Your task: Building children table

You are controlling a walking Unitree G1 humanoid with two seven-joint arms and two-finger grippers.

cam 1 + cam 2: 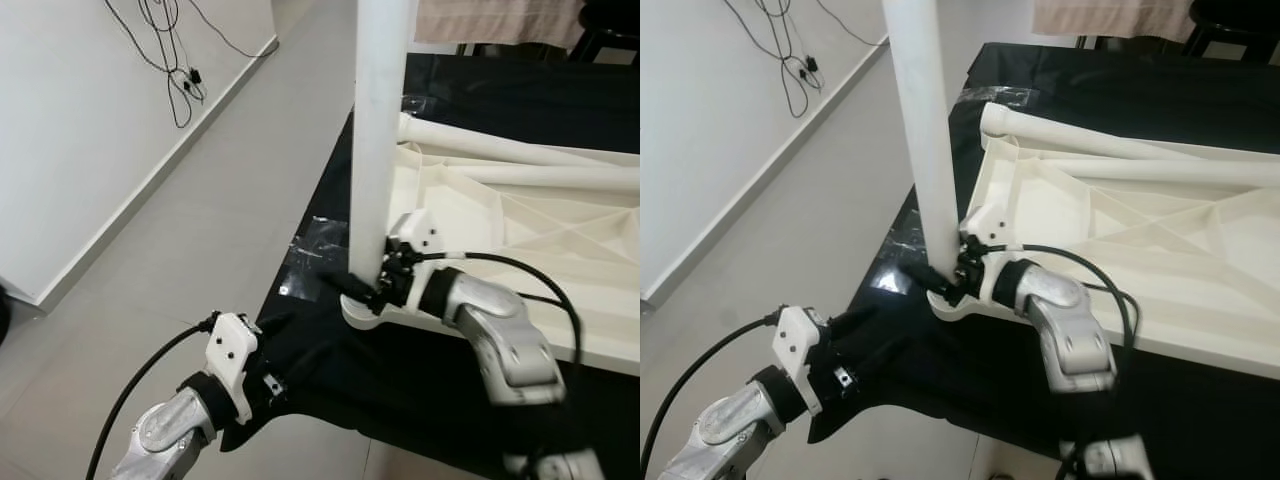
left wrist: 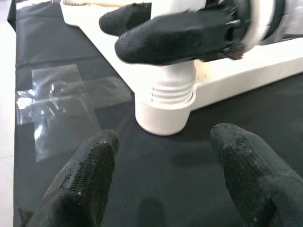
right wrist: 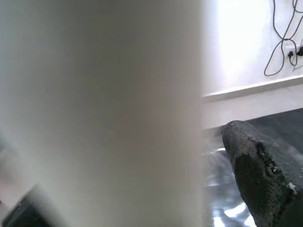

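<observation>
A white table top (image 1: 520, 230) lies upside down on a black cloth (image 1: 560, 100). One white table leg (image 1: 380, 130) stands upright in the corner socket (image 2: 165, 113) nearest me. My right gripper (image 1: 365, 285) is open around this leg just above the socket, one finger (image 3: 255, 175) beside the leg (image 3: 99, 109). My left gripper (image 2: 170, 175) is open, low over the cloth, a short way in front of the socket, holding nothing. Its wrist (image 1: 232, 360) sits at the cloth's front corner.
Two more white legs (image 1: 520, 145) lie along the table top's far side. Clear tape (image 1: 315, 255) is stuck on the cloth's left edge. Grey floor (image 1: 200, 220) runs to the left, up to a white wall with hanging black cables (image 1: 170, 60).
</observation>
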